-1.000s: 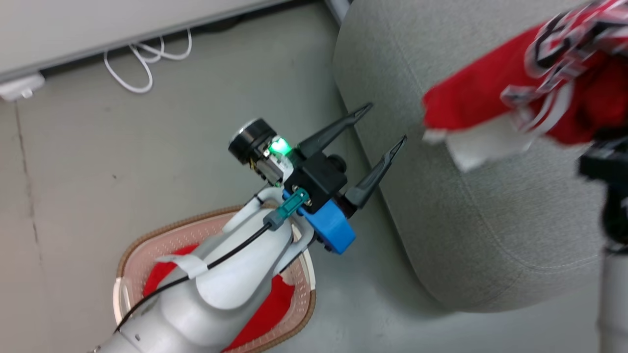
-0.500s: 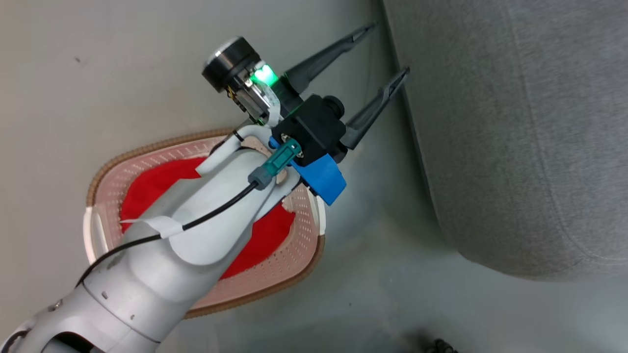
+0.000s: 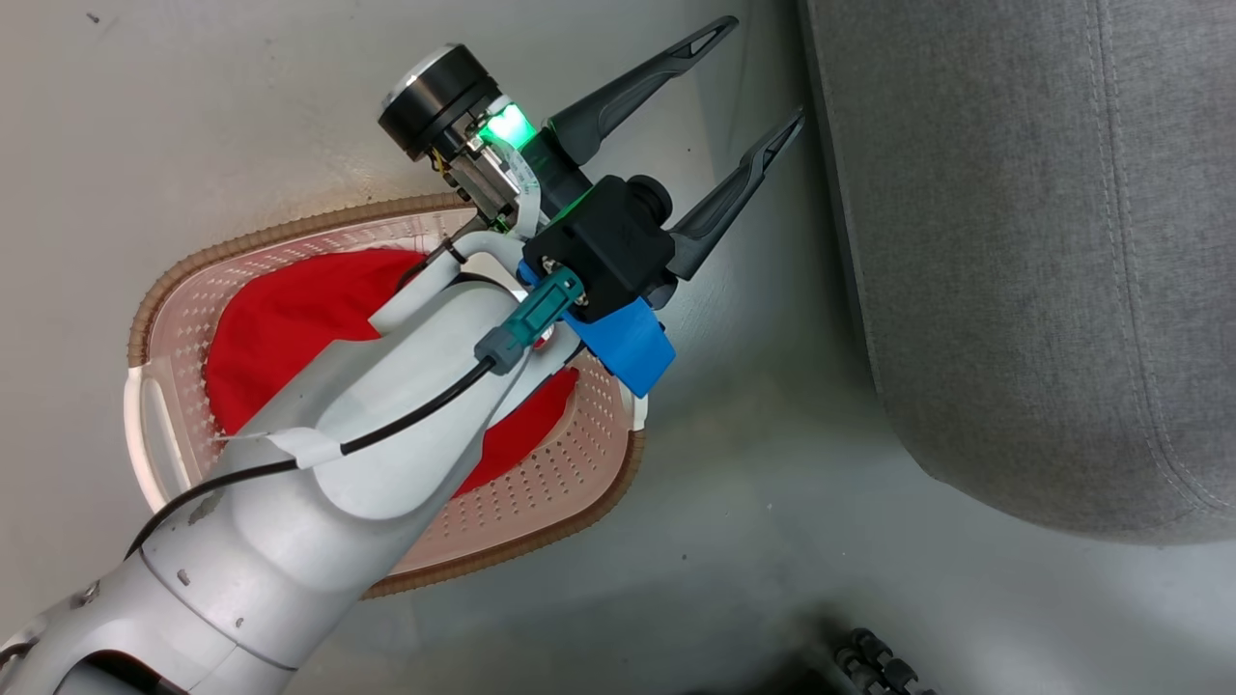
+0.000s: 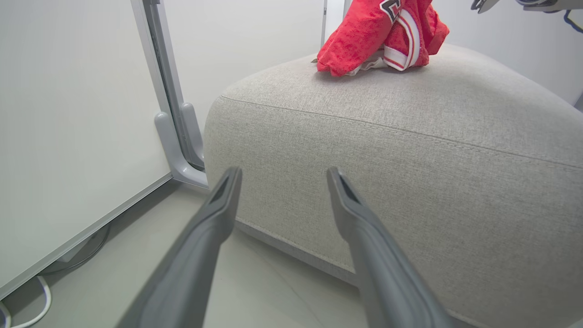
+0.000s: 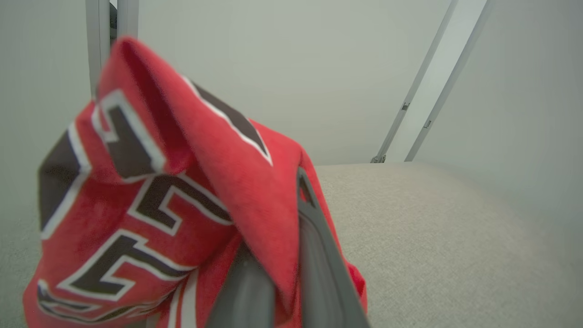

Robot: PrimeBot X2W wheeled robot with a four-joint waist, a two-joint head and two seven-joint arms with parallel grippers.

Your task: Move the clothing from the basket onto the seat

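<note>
Your left gripper is spread wide, with nothing between its 2 fingers. It hangs above the floor, in the gap between the basket and the seat. The basket sits behind it, back along and under the pale forearm. The seat's rounded side stands just ahead of the fingertips and off to their right, apart from them. In the left wrist view you look straight along the fingers at the seat's side wall and its stitched seam. To the left of the fingers stands a pale partition panel on a grey foot.

1 plain red garment lies in the bottom of the basket, behind the left gripper, partly hidden by the forearm crossing over it.

Your right gripper has its 2 fingers drawn close together on a fold of the lettered garment, which is red with black-and-white letters. The fabric drapes over the left finger and hides its tip, while the right fingertip pokes out beside the fold. The seat's top lies beyond and below these fingers. In the left wrist view, this garment sits up and ahead of the left fingertips, bunched, with its lower folds touching the seat's top.
</note>
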